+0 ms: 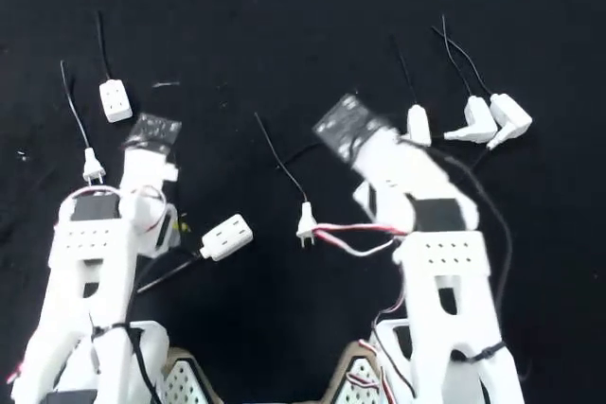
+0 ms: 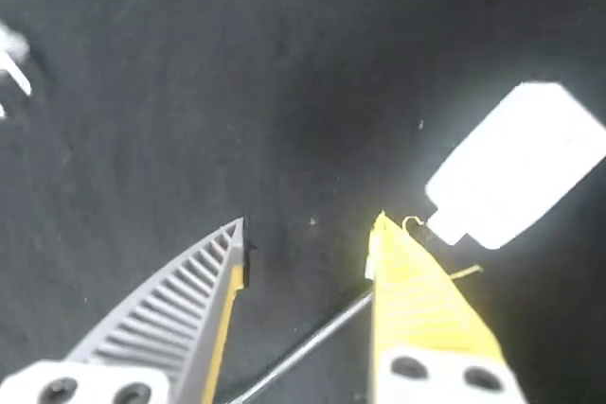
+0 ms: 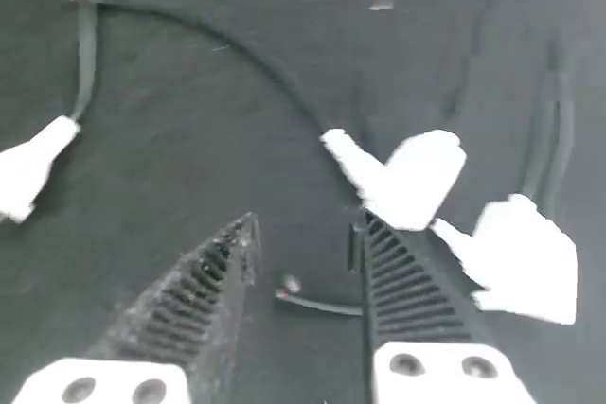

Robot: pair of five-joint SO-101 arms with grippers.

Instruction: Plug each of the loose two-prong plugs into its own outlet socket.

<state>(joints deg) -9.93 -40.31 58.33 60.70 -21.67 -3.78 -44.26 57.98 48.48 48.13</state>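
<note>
the left gripper (image 2: 311, 230) hovers spread just beside the outlet socket (image 2: 519, 177), straddling its cord (image 2: 303, 349); the right gripper (image 3: 305, 226), likewise spread, hangs well apart from that socket.

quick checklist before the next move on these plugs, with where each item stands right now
1. Left gripper fingers open, nothing held: ok.
2. Right gripper fingers open, nothing held: ok.
3. Socket close beside the left gripper: ok.
4. Left fingers free of wires: not ok, a cable runs between them.
5. Middle plug seated in a socket: not ok, it lies loose.
6. Far white pieces by the right arm mated together: cannot tell.
</note>
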